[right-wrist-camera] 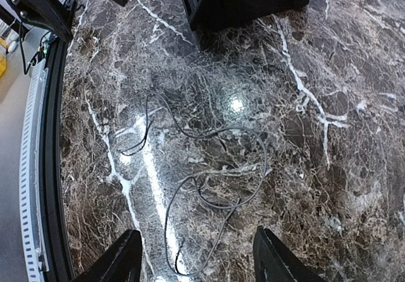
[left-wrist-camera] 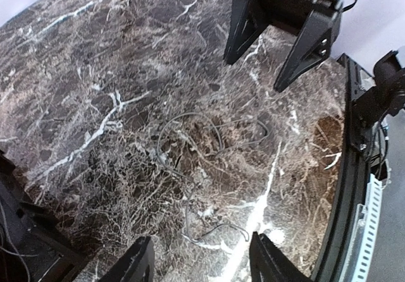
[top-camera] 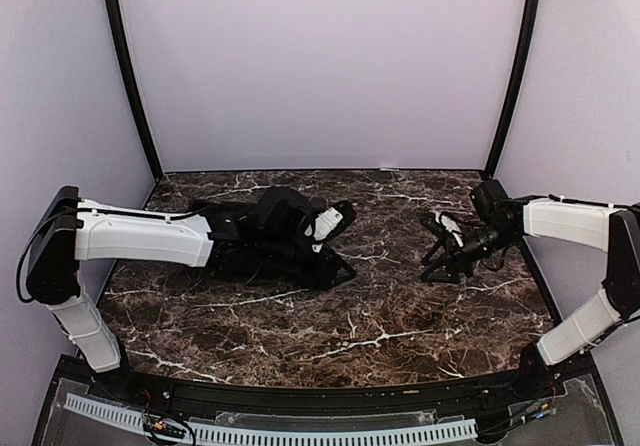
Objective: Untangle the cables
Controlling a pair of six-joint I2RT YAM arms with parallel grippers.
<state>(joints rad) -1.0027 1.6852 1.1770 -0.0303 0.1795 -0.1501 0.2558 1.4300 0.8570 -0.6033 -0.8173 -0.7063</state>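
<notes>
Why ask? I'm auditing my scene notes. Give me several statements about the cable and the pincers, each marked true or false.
1. A thin dark cable lies loose on the marble table. True.
2. The left pincer grips the cable. False: it is open and holds nothing.
3. The right pincer is open and empty. True.
4. A yellow coil lies on the table. False: only the dark cable shows.

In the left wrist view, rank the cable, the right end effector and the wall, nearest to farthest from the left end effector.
1. Cable, lying just ahead.
2. Right end effector, beyond the cable.
3. Wall, behind it.
</notes>
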